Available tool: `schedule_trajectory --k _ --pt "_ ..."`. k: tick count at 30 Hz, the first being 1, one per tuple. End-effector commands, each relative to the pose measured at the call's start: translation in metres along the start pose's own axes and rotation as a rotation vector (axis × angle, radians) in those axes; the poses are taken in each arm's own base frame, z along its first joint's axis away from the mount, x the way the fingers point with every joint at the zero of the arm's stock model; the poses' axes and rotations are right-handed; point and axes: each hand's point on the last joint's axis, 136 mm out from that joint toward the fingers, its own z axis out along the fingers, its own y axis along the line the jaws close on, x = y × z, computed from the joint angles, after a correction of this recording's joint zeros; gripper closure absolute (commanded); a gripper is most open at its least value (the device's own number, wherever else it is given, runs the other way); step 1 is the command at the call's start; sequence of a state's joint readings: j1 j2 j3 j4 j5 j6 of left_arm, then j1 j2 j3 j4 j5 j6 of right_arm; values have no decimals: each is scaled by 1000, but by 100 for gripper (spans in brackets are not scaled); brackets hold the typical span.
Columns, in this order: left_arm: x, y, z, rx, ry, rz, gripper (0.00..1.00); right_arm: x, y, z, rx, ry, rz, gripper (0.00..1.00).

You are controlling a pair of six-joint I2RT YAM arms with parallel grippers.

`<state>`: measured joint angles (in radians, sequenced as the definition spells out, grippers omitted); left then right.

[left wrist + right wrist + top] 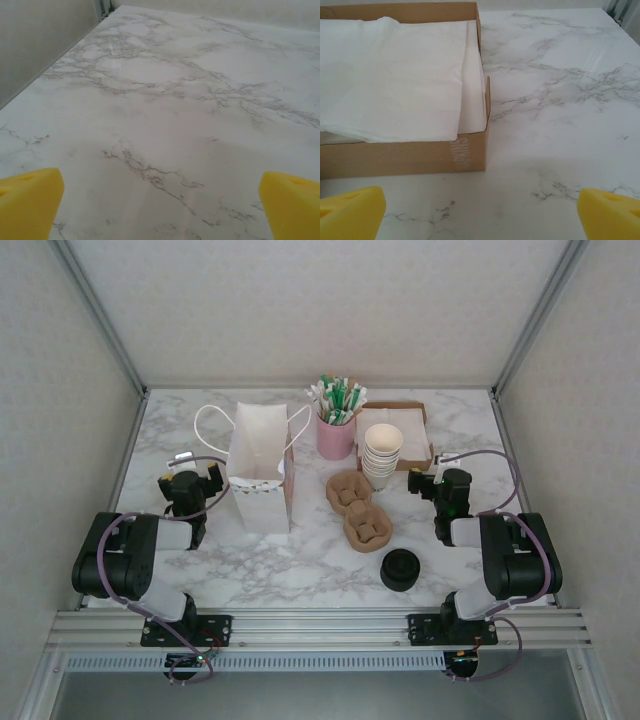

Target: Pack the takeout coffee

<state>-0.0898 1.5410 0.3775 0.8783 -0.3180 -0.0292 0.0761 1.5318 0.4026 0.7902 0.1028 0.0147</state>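
The takeout coffee is out of view. A white paper bag [259,476] with looped handles stands upright left of centre. My left gripper [197,472] hovers just left of the bag, open, its yellow fingertips [30,200] wide apart over bare marble with nothing between them. My right gripper [437,478] sits at the right, open and empty. It faces the near corner of a cardboard box [410,157] of white napkins [395,75]. A stack of lidless cream paper cups [381,452] stands left of that gripper.
One brown pulp two-cup carrier lies at the centre. A stack of black lids [400,569] sits near the front. A pink cup of straws [336,430] stands behind. Frame walls [120,440] close both sides.
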Motion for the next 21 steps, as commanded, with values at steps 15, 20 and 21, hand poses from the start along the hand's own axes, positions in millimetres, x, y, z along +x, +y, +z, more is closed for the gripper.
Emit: schedule_trajectory --k 15,20,21 --pt "-43 22 -32 -134 -29 -26 0 -33 -4 -23 13 -5 30 1" --pt "-78 43 -84 -135 -132 -180 0 -53 -25 -69 121 -18 146 1" --pt "-84 45 -95 -121 -129 -229 0 -55 -30 -79 148 8 185 1"
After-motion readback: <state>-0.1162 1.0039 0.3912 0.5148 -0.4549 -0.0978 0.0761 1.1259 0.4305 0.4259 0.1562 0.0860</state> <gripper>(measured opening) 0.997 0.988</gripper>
